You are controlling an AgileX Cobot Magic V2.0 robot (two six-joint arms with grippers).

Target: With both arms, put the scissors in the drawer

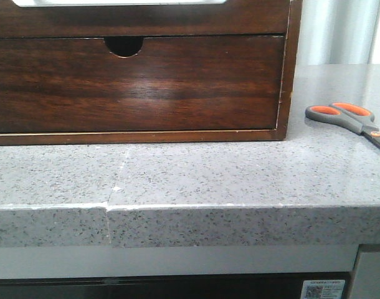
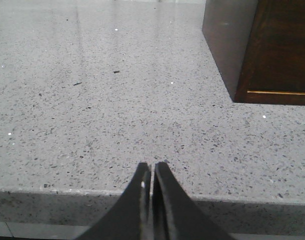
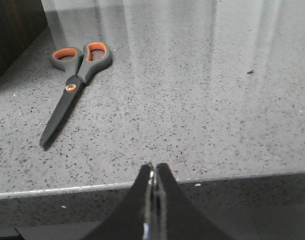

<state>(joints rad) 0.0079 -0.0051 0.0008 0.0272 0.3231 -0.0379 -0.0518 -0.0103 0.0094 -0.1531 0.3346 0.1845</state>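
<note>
The scissors (image 1: pixel 347 116), grey with orange-lined loops, lie flat on the stone counter right of the wooden cabinet, blades toward the front right. They also show in the right wrist view (image 3: pixel 75 80), ahead of my right gripper (image 3: pixel 155 167) and off to one side. That gripper is shut and empty over the counter's front edge. My left gripper (image 2: pixel 152 166) is shut and empty at the counter's front edge, with the cabinet's side ahead. The low drawer (image 1: pixel 140 20) with the long shallow cut-out is closed at the cabinet's top, cut off by the frame. Neither arm shows in the front view.
The taller drawer front (image 1: pixel 134 84) with a half-round notch is closed below it. The cabinet (image 2: pixel 277 50) stands on the speckled grey counter (image 1: pixel 190 174), and its dark side shows by the scissors (image 3: pixel 12 30). The counter's front edge (image 1: pixel 190 208) drops off.
</note>
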